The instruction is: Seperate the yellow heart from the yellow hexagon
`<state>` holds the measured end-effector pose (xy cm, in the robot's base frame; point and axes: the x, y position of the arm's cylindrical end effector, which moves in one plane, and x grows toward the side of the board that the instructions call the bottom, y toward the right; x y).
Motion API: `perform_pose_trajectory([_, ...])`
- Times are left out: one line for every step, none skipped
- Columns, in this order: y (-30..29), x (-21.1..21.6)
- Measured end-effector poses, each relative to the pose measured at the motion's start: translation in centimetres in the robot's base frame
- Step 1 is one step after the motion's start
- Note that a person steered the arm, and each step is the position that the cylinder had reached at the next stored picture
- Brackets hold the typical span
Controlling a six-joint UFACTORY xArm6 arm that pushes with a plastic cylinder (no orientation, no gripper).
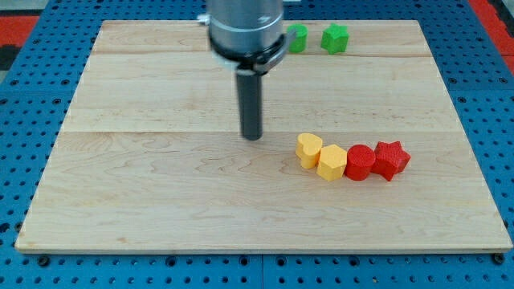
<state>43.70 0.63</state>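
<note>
My tip (252, 136) rests on the wooden worktop (161, 193) a bit left of the view's centre, w/ the dark rod rising straight up into the grey metal arm housing (245, 28) at the view's top. No fingers on this rig, just the rod, so nothing apart, together or clamped on anything. The tip is up and to the view's left of the block row, near but clearly apart from the closest one, touching no block. That closest one is the yellow heart (308, 150), at the left end of a short row running to the view's right & sloping slightly down then back up. Right beside it, touching on its lower right, is the yellow hexagon (332, 163), so the two yellows are pressed together. Next in the row, touching the hexagon, is a red block (361, 162) that looks roundish, approx. a cylinder, tho exact shape is hard to tell. After it, touching too, a red star (392, 159) ends the row at the view's right. Well apart from all that, near the worktop's top edge, are 2 green blocks: one (298, 38) partly hidden behind the arm housing, shape unclear, and another (335, 38) just to its right, shape also hard to make out. Around the worktop is a blue perforated base (24, 120).
</note>
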Motion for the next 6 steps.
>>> perform_pose_trajectory([6.5,-0.9])
perform_pose_trajectory([9.0,1.2])
perform_pose_trajectory([8.5,3.9])
perform_pose_trajectory([7.3,4.0])
perform_pose_trajectory([6.1,3.8])
perform_pose_trajectory([5.2,4.1])
